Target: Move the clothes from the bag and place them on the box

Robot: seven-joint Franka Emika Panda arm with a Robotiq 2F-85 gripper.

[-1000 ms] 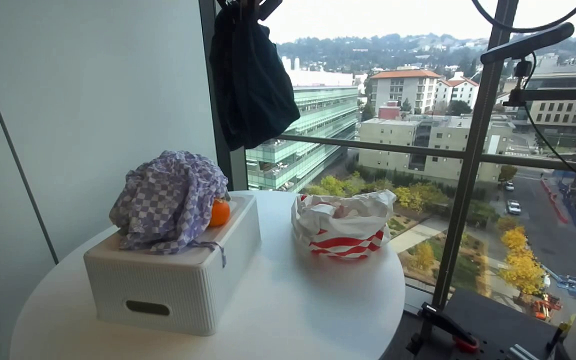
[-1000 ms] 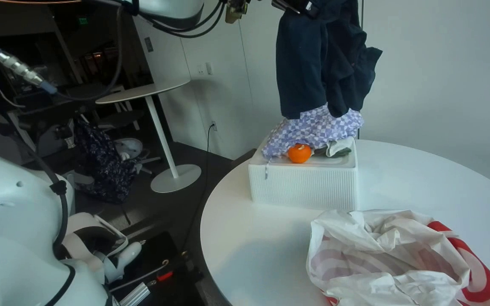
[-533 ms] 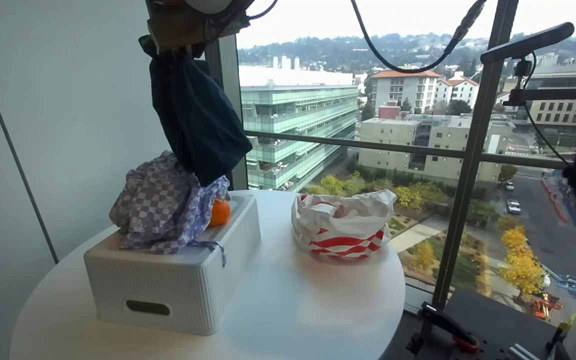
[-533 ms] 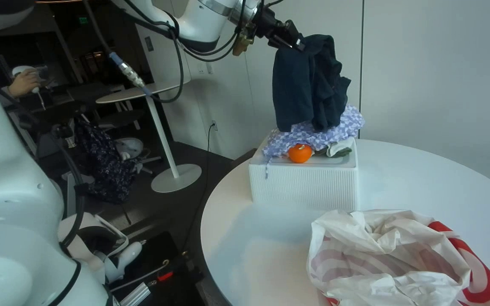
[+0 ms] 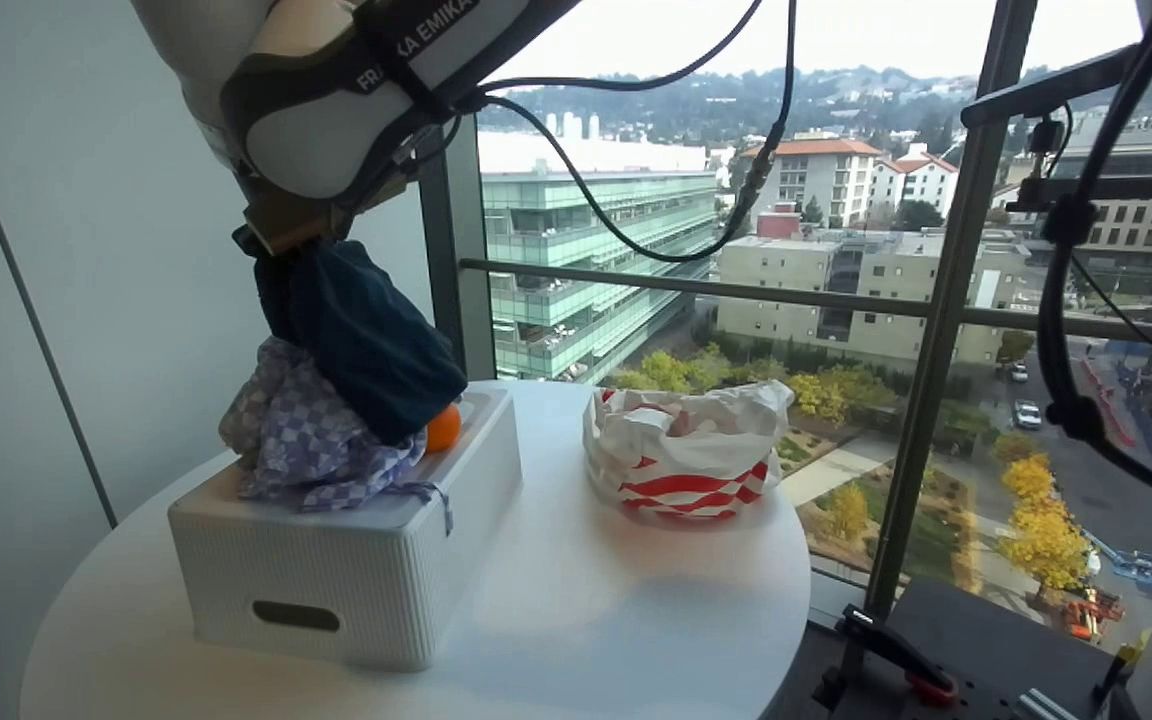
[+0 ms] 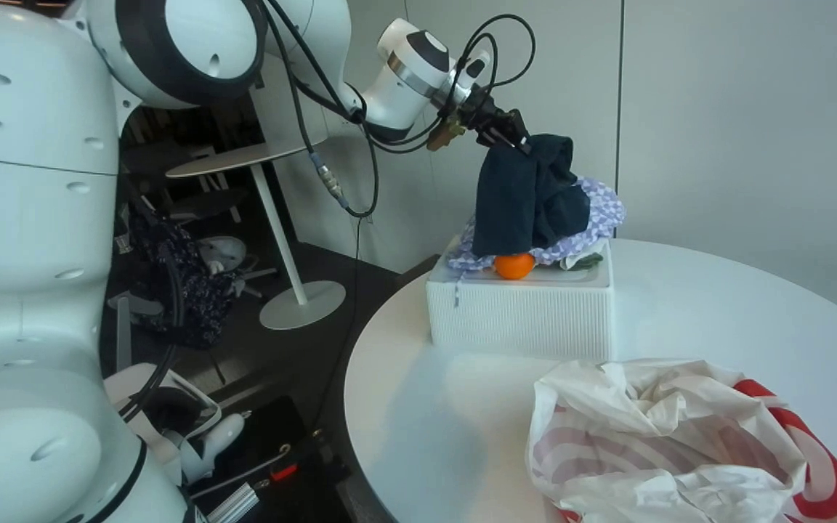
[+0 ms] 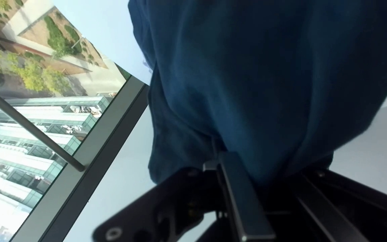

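Observation:
My gripper [image 6: 522, 144] is shut on a dark blue garment [image 6: 513, 200], which hangs down onto a purple checkered cloth [image 6: 601, 211] on the white ribbed box [image 6: 520, 319]. The wrist view shows the fingers [image 7: 265, 173] with the garment [image 7: 264, 74] bunched between them and filling much of the picture. In an exterior view the garment [image 5: 366, 340] drapes over the checkered cloth [image 5: 306, 430] on the box [image 5: 306, 560]; the fingers are hidden there. The white and red plastic bag [image 5: 691, 490] stands open on the table, also seen in an exterior view [image 6: 680, 418].
An orange fruit [image 6: 514, 266] sits at the box's edge, touching or nearly touching the garment's hem. A white and green item [image 6: 583, 256] lies beside it. The round white table [image 5: 616, 600] carries box and bag. A window frame [image 5: 451, 250] and wall stand behind.
The arm has moved over the box and lowered. The dark blue garment, still held, has come down from above and its lower part now rests on the checkered cloth. The bag has not moved.

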